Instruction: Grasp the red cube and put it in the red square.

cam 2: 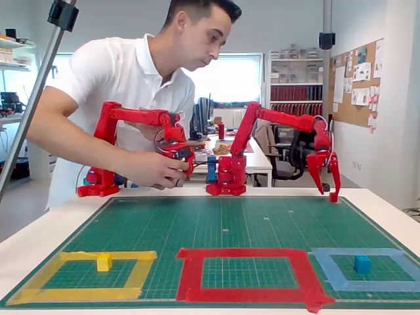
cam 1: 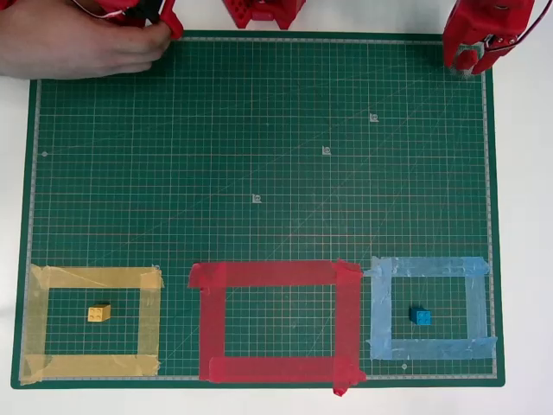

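White counter (cam 1: 527, 216) carries a green cutting mat (cam 1: 259, 130) printed with a fine pale grid, in a bright office with shelves and a pinboard behind. Three tape outlines sit along the near edge of the mat. The red square (cam 1: 349, 320) is the middle one, made of wide opaque strips with ragged, overlapping corners, and bare mat shows inside it. In the overhead view the yellow tape outline (cam 1: 95, 277) lies to its left with a studded yellow cube (cam 1: 98, 313) inside. The light blue tape outline (cam 1: 428, 267), thinner and half see-through, lies to its right around a blue cube (cam 1: 421, 316).

The red plastic arm reaches to the far right corner of the mat, well apart from the red square. Its pincer (cam 2: 328, 191) hangs fingers-down just above the mat's edge. It is partly open. The red cube can just be made out between the fingertips, a red block against red fingers.

Judged from here, the main risk is the long diagonal travel to the square. A hard, smooth little cube gripped lightly could twist or slip out on the way. A release too near the blue outline, or onto the raised tape, could leave it tilted on the strip or outside the square.
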Robot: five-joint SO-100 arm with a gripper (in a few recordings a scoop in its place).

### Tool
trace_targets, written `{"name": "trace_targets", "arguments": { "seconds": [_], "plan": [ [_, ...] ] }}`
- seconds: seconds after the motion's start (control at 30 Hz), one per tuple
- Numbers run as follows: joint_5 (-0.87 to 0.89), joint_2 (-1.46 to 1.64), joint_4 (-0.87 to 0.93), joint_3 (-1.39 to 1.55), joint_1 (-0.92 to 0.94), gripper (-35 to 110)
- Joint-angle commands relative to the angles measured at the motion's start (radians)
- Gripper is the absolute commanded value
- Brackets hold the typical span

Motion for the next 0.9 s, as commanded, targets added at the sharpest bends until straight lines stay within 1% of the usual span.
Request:
{"name": "trace_targets", "arguments": {
  "seconds": [0.0,0.23,0.3,0.4,0.7,0.8,0.87],
  "plan": [
    [-0.018,0.066,0.023,-0.043,0.018,17],
    [-0.012,0.144,0.025,-0.014,0.055,17],
    [-0.026,0.190,0.034,0.015,0.061,17],
    [-0.095,0.272,0.078,0.061,0.061,18],
    [-0.371,0.598,0.268,0.279,0.037,19],
    [-0.535,0.712,0.299,0.393,0.015,19],
    [-0.675,0.770,0.311,0.476,0.000,19]
  ]
}}
